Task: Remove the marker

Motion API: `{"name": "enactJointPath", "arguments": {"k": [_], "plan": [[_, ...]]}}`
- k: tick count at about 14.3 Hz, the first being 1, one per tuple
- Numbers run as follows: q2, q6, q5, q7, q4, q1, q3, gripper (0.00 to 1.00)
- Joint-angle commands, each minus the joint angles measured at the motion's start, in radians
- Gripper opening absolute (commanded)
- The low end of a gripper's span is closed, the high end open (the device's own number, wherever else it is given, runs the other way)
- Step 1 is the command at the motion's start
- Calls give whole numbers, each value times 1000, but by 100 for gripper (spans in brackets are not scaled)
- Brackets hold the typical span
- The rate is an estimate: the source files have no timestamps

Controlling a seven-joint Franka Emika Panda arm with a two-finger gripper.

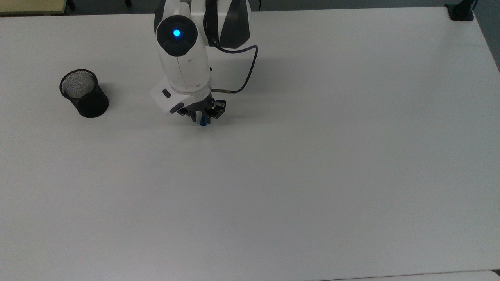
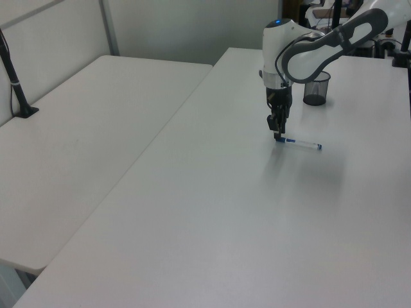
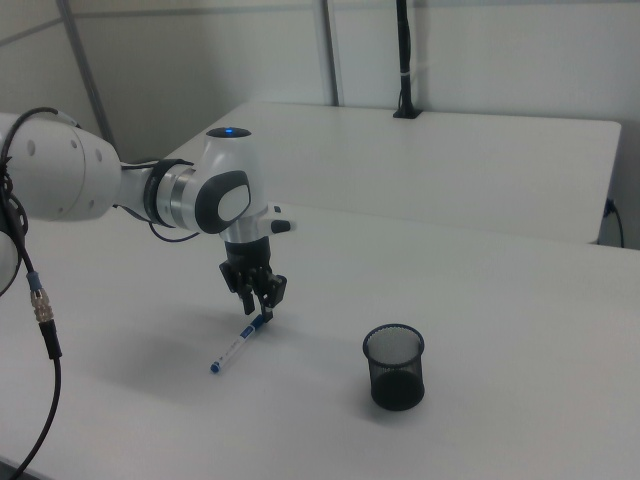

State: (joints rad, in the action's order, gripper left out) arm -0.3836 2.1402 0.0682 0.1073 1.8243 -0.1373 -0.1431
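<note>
Well away from every table (image 1: 351,175) edge, the marker (image 2: 302,144) is lying flat, wide bare surface surrounding it. The gripper (image 3: 262,309) jaws are pinching its blue end, mesh cup (image 1: 83,93) standing well apart.

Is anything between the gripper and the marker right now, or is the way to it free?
Nothing visible stands between them. The gripper is already at the blue end of the marker, which lies along the white table. The black mesh cup stands apart, toward the right view's right.
</note>
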Motion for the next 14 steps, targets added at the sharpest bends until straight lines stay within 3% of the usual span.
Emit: {"name": "enactJointPath", "arguments": {"k": [1,6,10,13,14], "plan": [[20,21,16,31,7,7,-1,100],[222,-185,15,64,-71,-4,-16,100],[348,-402,13,58,-120,7,5,100],[413,-471,2,60,-132,45,46,100],[437,-508,-1,63,-132,109,116,100]]}}
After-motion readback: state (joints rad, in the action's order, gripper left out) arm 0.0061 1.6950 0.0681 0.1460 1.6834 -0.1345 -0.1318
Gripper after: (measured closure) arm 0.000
